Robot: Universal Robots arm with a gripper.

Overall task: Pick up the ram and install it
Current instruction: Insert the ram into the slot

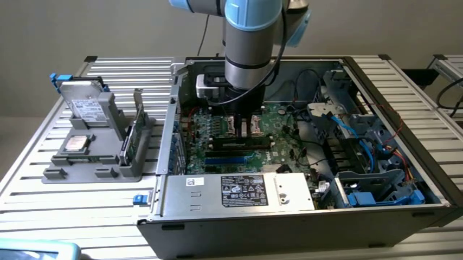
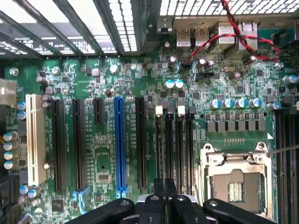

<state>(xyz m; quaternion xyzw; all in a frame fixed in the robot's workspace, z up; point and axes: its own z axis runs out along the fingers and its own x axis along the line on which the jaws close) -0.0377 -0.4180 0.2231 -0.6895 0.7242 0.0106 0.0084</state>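
Ram (image 1: pixel 239 144), as best I can judge from here, is the dark stick standing on its long edge in a memory slot of the motherboard (image 1: pixel 214 131), directly under the jaws. I read the black band there as its chip-covered face, though I can't rule out slot plastic. The gripper (image 1: pixel 243 133) hangs straight down into the open computer case (image 1: pixel 289 233), its tips at the stick's top edge.

On my wrist feed the fingertips (image 2: pixel 159 186) are drawn almost together, with only a thin slit between them, and lined up with the row of black memory slots (image 2: pixel 180 154). I can't tell whether the jaws pinch the stick or merely sit over it. The CPU socket (image 2: pixel 236 182) lies just beside those slots, and the blue slot (image 2: pixel 119 144) is on their other side.

I'd expect the stick to be light and stiff but brittle: a thin board that won't take bending, with bare contacts along its lower edge. The place to hold it is across the flat faces near the middle of the top edge, clear of those contacts.

Toward nine o'clock in the exterior view, a gray fixture (image 1: pixel 94 173) on the counter (image 1: pixel 65 211) carries a silver hard drive (image 1: pixel 85 105). At six o'clock sits the power supply (image 1: pixel 239 189).
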